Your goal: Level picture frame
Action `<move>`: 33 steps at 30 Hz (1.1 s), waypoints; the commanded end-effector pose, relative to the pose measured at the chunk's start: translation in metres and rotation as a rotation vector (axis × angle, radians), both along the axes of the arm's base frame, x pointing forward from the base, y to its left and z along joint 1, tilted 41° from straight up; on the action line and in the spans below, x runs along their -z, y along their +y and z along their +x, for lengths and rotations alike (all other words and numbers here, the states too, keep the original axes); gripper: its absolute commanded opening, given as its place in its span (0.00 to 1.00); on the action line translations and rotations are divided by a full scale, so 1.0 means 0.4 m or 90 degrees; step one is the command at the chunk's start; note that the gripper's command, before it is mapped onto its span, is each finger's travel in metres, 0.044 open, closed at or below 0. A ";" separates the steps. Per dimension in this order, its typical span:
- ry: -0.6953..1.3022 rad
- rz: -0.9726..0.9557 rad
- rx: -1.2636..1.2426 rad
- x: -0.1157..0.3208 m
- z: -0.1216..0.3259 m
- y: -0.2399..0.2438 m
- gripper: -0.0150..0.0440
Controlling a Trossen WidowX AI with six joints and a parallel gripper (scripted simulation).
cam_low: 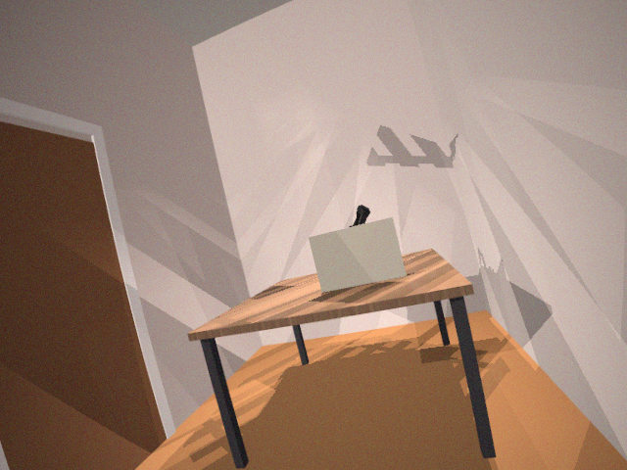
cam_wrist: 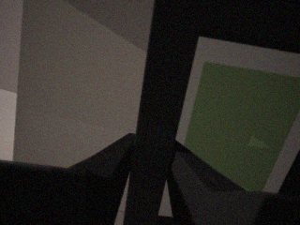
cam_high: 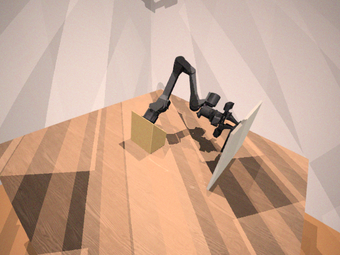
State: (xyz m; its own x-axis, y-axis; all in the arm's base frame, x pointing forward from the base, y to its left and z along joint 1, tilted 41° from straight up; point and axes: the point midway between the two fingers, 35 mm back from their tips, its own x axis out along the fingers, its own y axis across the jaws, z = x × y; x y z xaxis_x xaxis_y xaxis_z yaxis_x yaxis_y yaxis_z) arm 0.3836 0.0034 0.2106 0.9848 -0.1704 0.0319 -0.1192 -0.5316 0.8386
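Your desk (cam_high: 170,197) (cam_low: 354,305) looks like matt, smooth wood with visible grain out to its edges. Its 4 legs (cam_low: 470,374) look like dark, matt metal. Your arm (cam_high: 171,82) looks like matt black plastic.

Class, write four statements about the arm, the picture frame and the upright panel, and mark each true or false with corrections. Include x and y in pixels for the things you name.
1. The gripper (cam_high: 237,125) (cam_wrist: 150,142) is closed on the edge of the dark picture frame (cam_wrist: 161,94). True.
2. The picture inside the frame is red. False: it is a green picture (cam_wrist: 239,122) with a pale border.
3. The pale upright panel (cam_high: 238,145) (cam_low: 360,255) stands on the wooden table (cam_high: 148,197) (cam_low: 430,278). True.
4. The tan block (cam_high: 141,134) is between the gripper's fingers. False: it stands on the table beside the arm's base, away from the gripper.
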 end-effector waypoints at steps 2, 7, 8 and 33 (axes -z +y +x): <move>-0.005 0.003 0.004 -0.008 0.000 -0.005 0.25; -0.005 0.003 0.004 -0.009 0.000 -0.006 0.25; -0.005 0.003 0.004 -0.009 0.000 -0.006 0.25; -0.005 0.003 0.004 -0.016 -0.001 -0.010 0.25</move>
State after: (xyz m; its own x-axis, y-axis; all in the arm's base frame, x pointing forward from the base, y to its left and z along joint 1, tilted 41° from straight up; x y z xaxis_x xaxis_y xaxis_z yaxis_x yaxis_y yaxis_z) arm 0.3833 0.0029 0.2117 0.9862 -0.1639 0.0252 -0.1098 -0.5315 0.8399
